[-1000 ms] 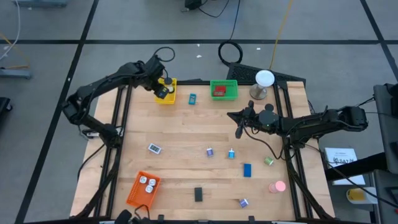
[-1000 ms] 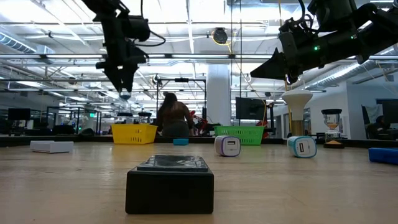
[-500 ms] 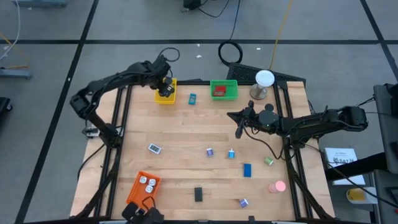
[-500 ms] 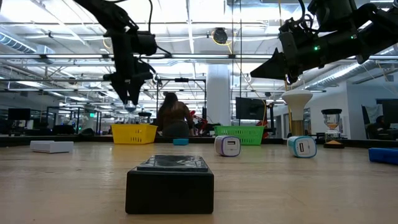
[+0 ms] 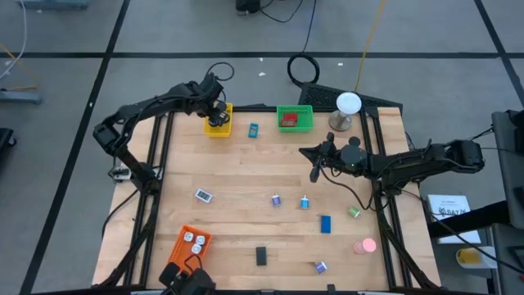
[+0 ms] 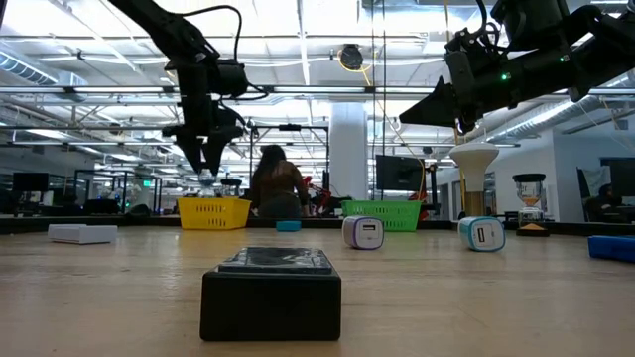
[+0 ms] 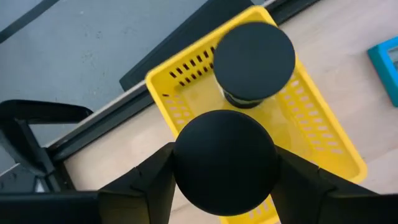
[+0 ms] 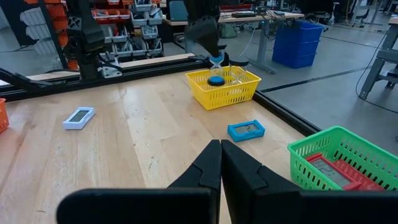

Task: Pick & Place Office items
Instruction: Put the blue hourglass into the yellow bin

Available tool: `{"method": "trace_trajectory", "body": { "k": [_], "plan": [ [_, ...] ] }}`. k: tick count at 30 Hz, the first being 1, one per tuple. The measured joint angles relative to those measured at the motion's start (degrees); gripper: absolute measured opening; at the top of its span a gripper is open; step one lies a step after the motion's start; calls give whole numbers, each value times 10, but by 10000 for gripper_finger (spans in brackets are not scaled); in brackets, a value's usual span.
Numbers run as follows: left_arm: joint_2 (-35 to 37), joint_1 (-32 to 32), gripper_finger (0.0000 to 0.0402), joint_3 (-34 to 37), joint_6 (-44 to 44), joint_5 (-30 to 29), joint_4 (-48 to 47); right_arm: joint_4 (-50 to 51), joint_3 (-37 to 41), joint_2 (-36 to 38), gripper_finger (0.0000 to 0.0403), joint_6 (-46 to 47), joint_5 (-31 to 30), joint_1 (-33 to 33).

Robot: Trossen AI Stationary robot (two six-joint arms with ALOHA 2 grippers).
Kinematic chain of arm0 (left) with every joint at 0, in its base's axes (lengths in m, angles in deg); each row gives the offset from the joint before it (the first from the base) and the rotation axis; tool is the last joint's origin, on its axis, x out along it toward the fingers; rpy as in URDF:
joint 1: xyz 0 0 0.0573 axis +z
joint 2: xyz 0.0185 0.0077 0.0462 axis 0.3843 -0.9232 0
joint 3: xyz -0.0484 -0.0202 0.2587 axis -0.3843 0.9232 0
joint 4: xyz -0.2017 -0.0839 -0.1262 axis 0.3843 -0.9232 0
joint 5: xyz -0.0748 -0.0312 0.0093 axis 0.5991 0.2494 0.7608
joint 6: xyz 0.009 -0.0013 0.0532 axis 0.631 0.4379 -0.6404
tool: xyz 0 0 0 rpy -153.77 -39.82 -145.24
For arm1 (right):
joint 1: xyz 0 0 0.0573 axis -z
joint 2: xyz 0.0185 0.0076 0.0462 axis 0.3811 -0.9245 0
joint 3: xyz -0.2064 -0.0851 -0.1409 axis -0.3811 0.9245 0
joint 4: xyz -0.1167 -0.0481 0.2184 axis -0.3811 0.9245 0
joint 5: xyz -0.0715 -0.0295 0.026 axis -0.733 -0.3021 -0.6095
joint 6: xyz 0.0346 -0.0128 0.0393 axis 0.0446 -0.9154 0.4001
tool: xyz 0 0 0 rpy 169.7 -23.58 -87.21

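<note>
My left gripper (image 5: pixel 217 116) hangs over the yellow basket (image 5: pixel 219 124) at the table's far left and is shut on a black-ended sand timer. A second black-ended sand timer stands inside that basket. My right gripper (image 5: pixel 313 172) hovers shut above the table's right middle and touches nothing. Other office items lie flat on the wood: a black block (image 5: pixel 261 256), a blue block (image 5: pixel 325 224), a pink round piece (image 5: pixel 366 245), a green clip (image 5: pixel 354 212), purple (image 5: pixel 277 200) and cyan (image 5: pixel 304 201) USB chargers, and a white piece (image 5: pixel 203 196). My left gripper holds the sand timer by opposite sides, pinched between the two fingers. The fingers (image 6: pixel 205 164) come from above, pointing down. The timer is upright in the hold, lifted clear above the yellow basket's inside (image 7: pixel 311 124).
A green basket (image 5: pixel 295 118) with a red piece stands at the far edge, and a cyan flat piece (image 5: pixel 253 129) lies between it and the yellow one. An orange basket (image 5: pixel 188 247) sits near left. A white funnel on a grey stand (image 5: pixel 348 104) is far right. People show beyond the table.
My left gripper has moved slightly toward the far edge over the yellow basket and come down toward it, keeping its hold on the sand timer.
</note>
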Motion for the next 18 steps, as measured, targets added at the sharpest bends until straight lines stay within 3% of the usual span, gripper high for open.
{"method": "trace_trajectory", "body": {
  "k": [10,18],
  "plan": [
    [0,5,232,9,-1,6,11,0,0,0,2,0,0,0],
    [0,0,211,34,1,6,49,0,0,0,2,1,0,0]
  ]
}}
